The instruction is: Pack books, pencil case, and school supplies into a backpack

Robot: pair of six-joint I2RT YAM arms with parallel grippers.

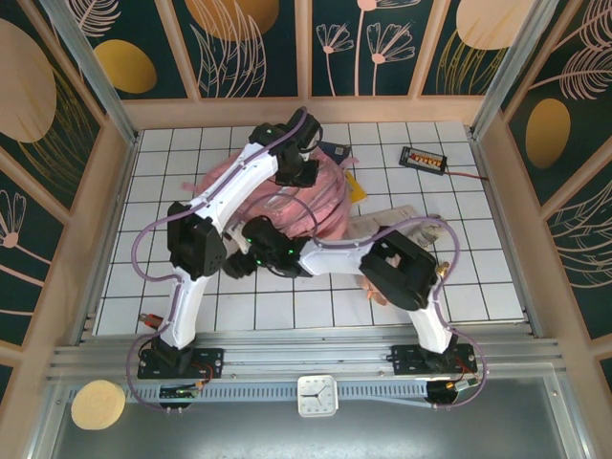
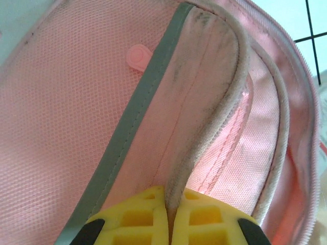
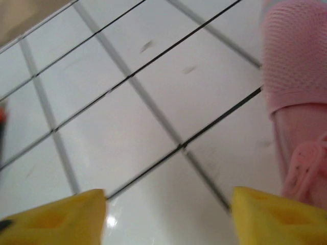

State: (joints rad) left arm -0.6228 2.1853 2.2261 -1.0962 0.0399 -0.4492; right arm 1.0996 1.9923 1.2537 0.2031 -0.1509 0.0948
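The backpack (image 1: 325, 196) lies in the middle of the worktop (image 1: 478, 277), a little toward the far edge, largely covered by both arms. Its long axis seems to run roughly left to right, though I cannot tell for sure which way it points.

The left gripper (image 2: 168, 204) has its jaws pressed together on the piped rim (image 2: 225, 102) of a fabric panel. I judge this to be the opening step, with the mouth being held apart for loading.

The right gripper (image 3: 168, 204) hangs over bare tiles near the backpack's near-left side, jaws spread and holding nothing.

A yellow book (image 1: 356, 187) and a navy book (image 1: 335, 151) lie touching the backpack's far-right side, not yet packed.

The next move probably calls for the right gripper to grip the backpack while the left lets go of the rim.
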